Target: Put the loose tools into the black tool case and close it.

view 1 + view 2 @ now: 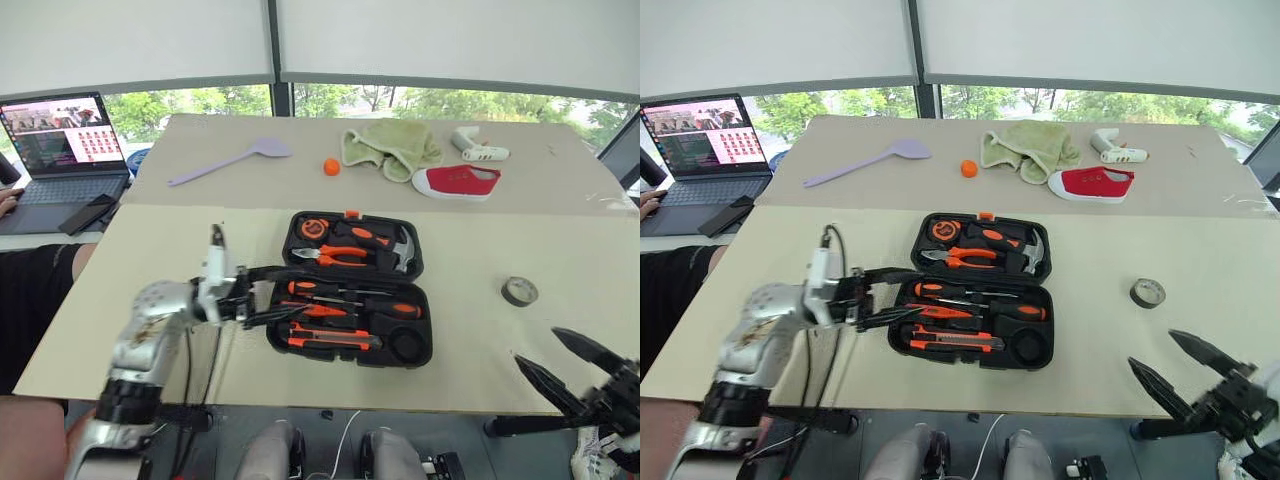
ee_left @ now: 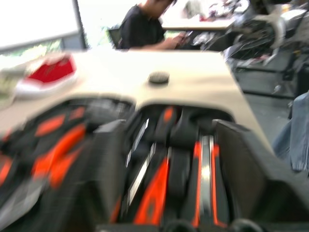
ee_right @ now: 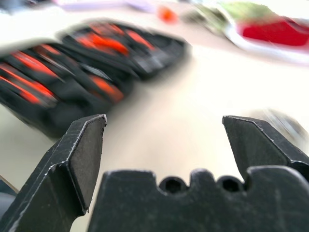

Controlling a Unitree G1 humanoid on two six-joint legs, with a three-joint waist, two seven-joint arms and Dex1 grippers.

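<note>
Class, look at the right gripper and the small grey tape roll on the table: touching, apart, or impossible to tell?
Apart. In the left eye view, bare tabletop shows between the open right gripper near the table's front edge and the tape roll lying farther back.

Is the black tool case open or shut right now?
Open. The black moulded-plastic tool case lies flat with both halves spread, orange-handled tools visible in the recesses.
</note>
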